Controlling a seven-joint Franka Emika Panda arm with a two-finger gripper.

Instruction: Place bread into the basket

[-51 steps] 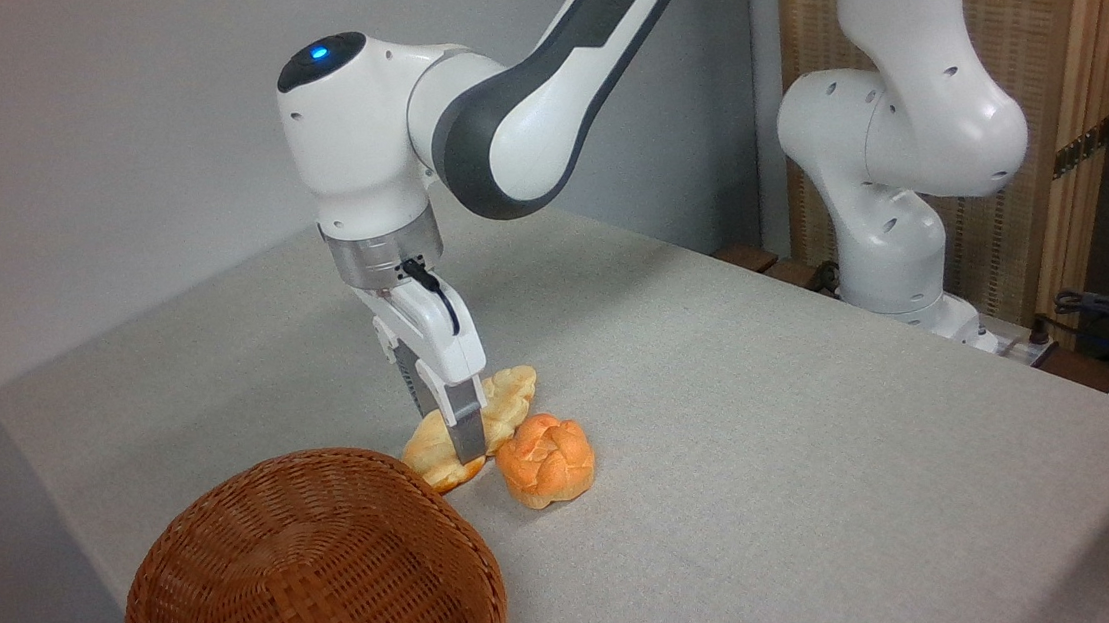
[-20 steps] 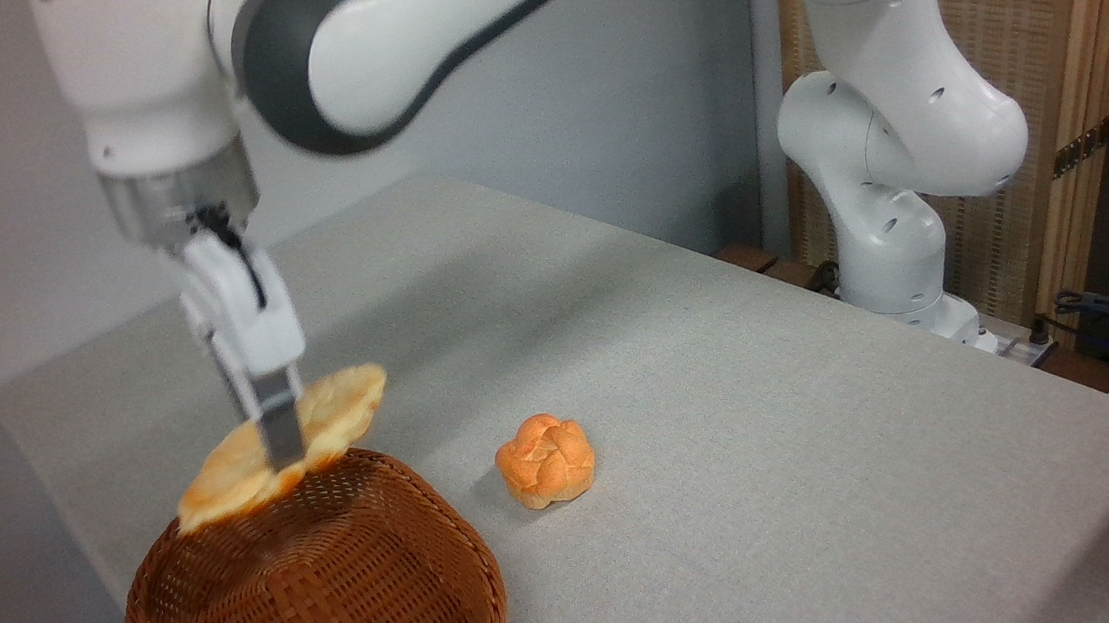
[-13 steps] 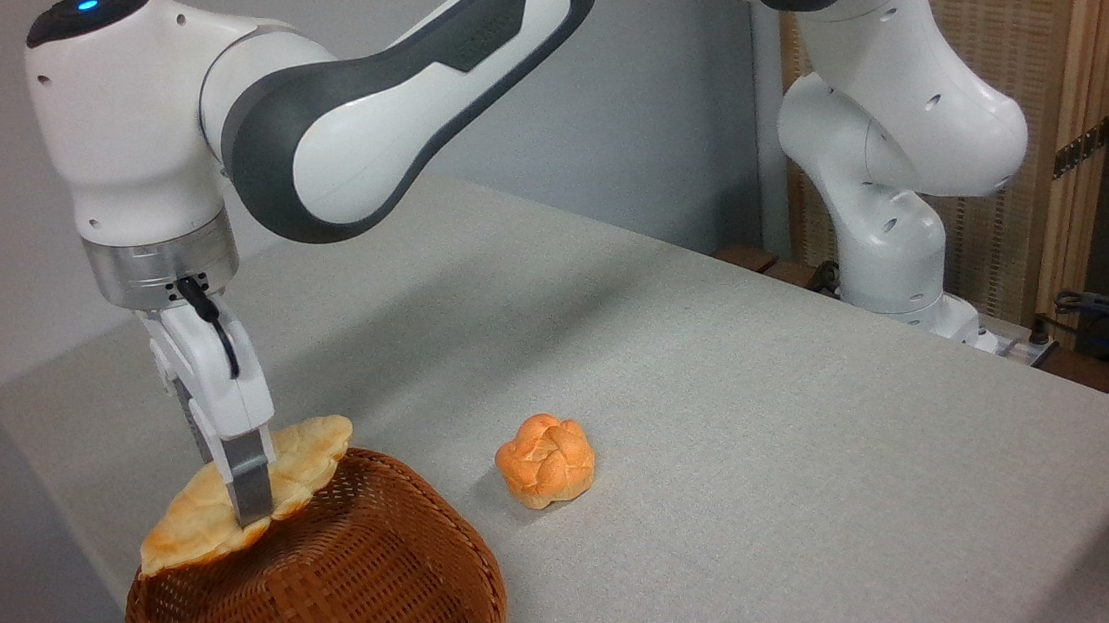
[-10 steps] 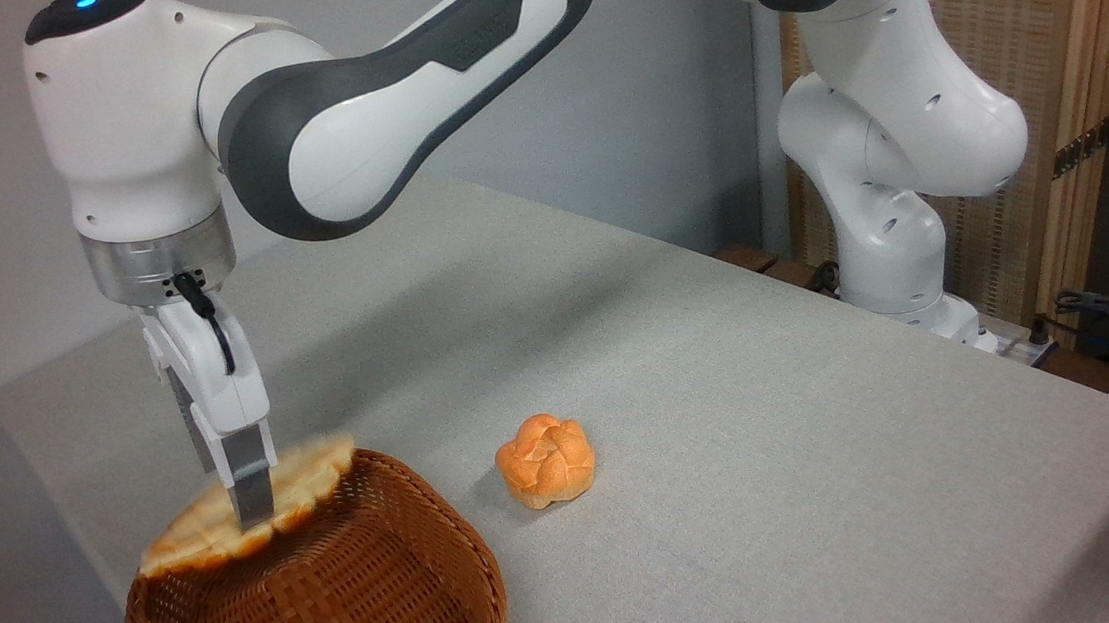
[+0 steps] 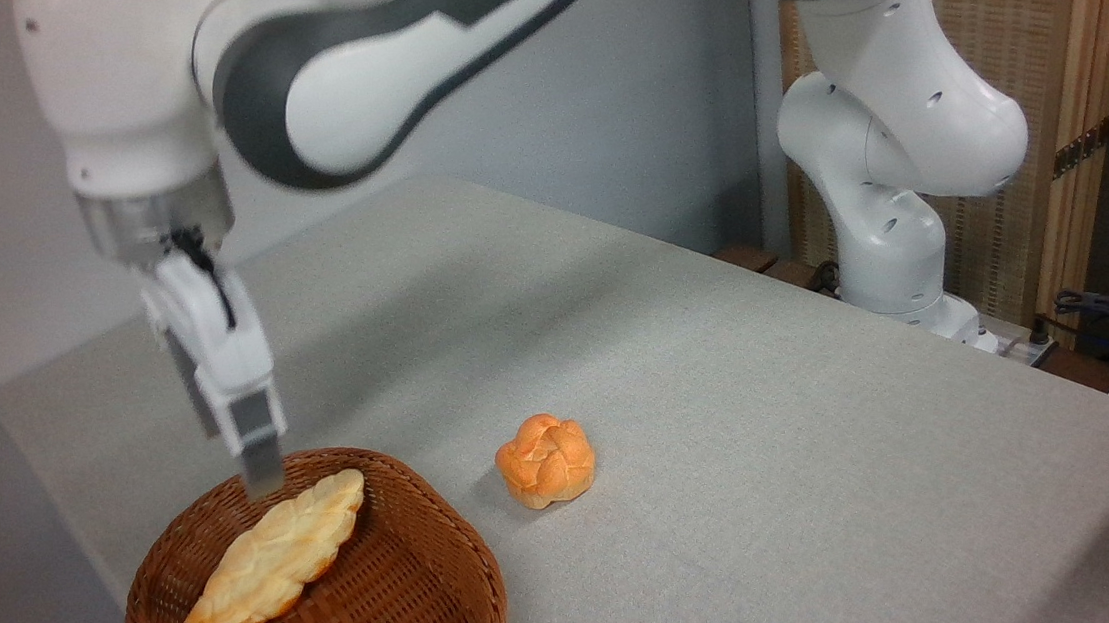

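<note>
The fixed camera is showing the braided loaf (image 5: 273, 559) lying inside the wicker basket (image 5: 439, 603) near the worktop's (image 5: 726, 437) front-left corner. The hand (image 5: 262, 473) is hovering above it, empty; its fingers are fully open. A round bun (image 5: 545, 459) is sitting beside the basket.

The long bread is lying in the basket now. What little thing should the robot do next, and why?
Probably just lift the gripper straight up and away. The bread already lies inside the basket, and the gripper holds nothing above the back rim. The round bun on the table looks like it should be left alone.
</note>
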